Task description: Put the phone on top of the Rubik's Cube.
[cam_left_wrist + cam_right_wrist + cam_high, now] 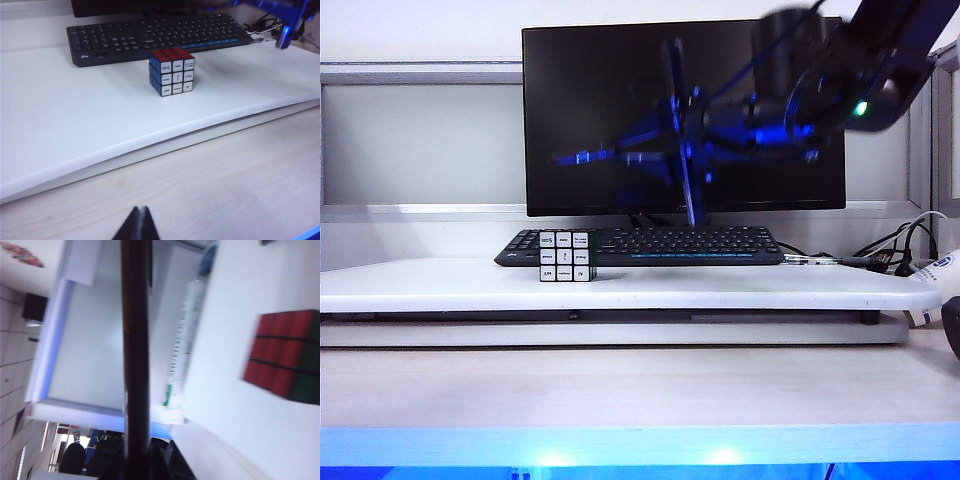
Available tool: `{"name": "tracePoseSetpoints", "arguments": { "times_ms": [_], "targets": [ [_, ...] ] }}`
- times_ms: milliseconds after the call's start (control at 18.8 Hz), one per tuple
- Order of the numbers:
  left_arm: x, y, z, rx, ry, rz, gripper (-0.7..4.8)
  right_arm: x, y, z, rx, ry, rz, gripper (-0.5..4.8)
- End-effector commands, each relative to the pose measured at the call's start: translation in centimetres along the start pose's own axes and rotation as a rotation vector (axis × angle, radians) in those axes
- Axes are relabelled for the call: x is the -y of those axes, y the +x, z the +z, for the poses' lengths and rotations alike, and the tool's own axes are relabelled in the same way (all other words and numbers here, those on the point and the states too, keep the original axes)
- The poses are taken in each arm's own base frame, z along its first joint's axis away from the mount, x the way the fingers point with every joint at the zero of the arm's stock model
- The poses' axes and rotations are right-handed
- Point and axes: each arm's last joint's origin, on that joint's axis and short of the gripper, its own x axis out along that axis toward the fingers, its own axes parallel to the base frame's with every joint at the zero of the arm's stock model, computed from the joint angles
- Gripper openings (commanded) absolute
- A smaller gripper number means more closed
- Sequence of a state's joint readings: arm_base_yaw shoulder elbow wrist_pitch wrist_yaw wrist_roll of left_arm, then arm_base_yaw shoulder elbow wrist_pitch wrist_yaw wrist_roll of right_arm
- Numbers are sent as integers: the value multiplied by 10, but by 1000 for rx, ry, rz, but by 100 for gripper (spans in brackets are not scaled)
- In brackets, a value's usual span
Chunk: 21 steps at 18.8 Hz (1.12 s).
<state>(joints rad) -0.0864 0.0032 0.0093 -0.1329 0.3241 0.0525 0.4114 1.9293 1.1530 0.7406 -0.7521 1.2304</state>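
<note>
- Carrying the phone (682,140) edge-on, the right gripper (705,125) hangs high in front of the monitor (600,110), well above the surface (720,285) and to the right of the cube (567,256) in the exterior view.
- The right jaws are pinched on the phone; in the right wrist view it runs out from the gripper (136,460) as a long dark strip (135,340), seen on its thin edge.
- The phone looks thin, flat, black and glossy. I judge it stiff, fairly light and slippery, with glass that would not take a drop well.
- A hold across the two broad faces near one end, as here, seems sound, but it leaves a long free length that could swing or slip if the arm moves fast.
- The cube stands on the raised white surface just in front of the keyboard (650,245). Its frame is black, its front tiles white with small dark marks, its top red and one side blue.
- It is small and rigid, probably light, so a nudge may slide it. The phone is wider than the cube's top, so it likely needs laying flat and centred or it will tip off.
- The left gripper (137,227) rests low over the wooden desk (225,175), near the camera and well apart from the cube (171,71); its jaws are pressed together and hold nothing.
</note>
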Motion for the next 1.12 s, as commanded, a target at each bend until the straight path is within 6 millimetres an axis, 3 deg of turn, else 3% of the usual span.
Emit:
{"name": "tracePoseSetpoints", "arguments": {
  "times_ms": [53, 372, 744, 1117],
  "targets": [
    [0, 0, -2, -19, -3, -3, -6, 10, 7, 2, 0, -5, -3, -9],
    [0, 0, -2, -19, -3, -2, -6, 37, 13, -2, -14, 34, -43, -9],
    [0, 0, -2, -20, -2, 2, -6, 37, 27, 7, -5, 19, -20, -9],
    [0, 0, -2, -22, 19, 16, -6, 45, 37, -1, -32, 52, -53, -9]
  ]
}}
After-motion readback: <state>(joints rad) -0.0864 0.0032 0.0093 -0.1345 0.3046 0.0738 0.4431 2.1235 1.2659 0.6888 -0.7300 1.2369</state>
